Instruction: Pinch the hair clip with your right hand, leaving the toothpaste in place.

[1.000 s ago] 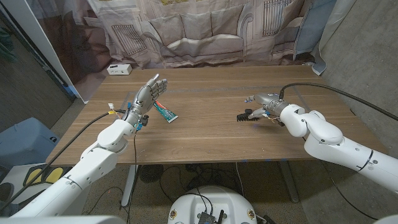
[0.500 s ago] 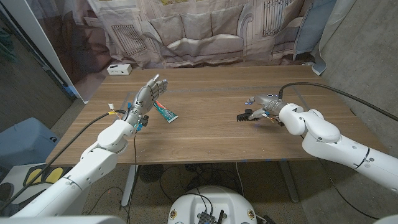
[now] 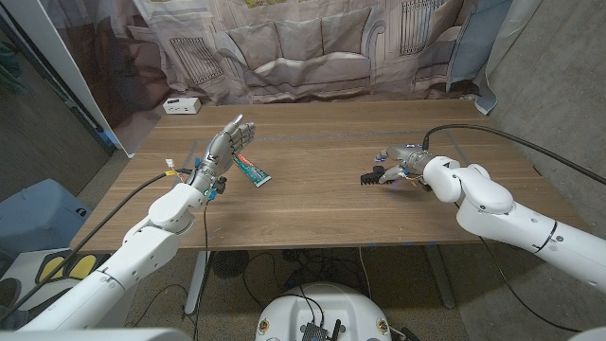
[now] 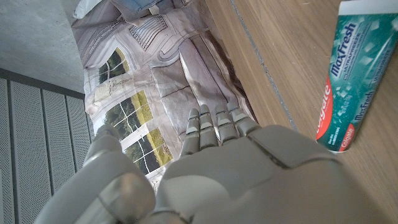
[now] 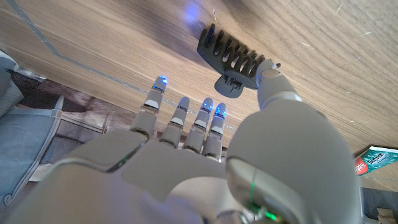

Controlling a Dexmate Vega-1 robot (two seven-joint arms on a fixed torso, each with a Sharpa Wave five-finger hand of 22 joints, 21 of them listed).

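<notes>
hair clip lies black on the wooden worktop, right of centre, teeth visible. right hand sits just beside it, thumb tip touching the clip's edge in the right wrist view; fingers extended, not closed on it. toothpaste lies well apart on the left side. left hand raised near the tube, fingers spread, holding nothing.

One black hair clip, one toothpaste tube, one white box, two robot hands — left, right.
</notes>
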